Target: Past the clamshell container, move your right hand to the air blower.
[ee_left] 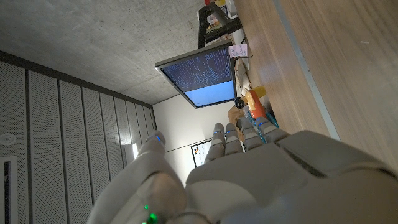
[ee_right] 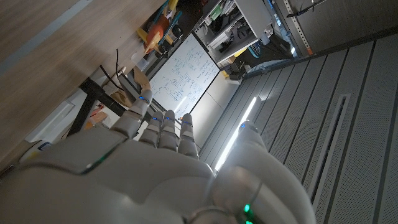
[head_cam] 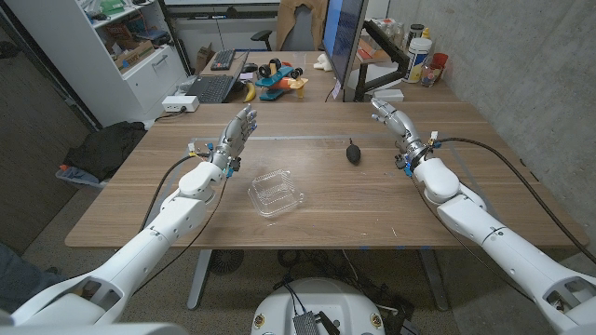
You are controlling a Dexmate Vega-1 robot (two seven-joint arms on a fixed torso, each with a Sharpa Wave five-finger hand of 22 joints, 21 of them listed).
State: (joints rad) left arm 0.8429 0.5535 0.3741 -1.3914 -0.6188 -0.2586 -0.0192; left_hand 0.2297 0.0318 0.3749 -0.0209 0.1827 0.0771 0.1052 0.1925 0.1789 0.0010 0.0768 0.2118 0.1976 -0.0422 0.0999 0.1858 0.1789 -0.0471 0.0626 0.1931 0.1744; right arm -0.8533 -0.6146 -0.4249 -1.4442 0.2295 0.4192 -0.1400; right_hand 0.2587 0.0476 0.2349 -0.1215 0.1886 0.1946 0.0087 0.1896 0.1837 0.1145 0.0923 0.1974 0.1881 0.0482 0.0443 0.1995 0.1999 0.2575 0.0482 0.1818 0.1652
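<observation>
Right hand raised above the wooden table, fingers extended and apart, holding nothing; left hand likewise open and empty. Small black air blower, bulb-shaped with a short nozzle, likely soft rubber, lying near the right hand, toward table centre. Clear, thin-walled plastic clamshell container nearer the front edge. Risk ahead: fingers nudging the light blower, rolling it away across smooth wood.
</observation>
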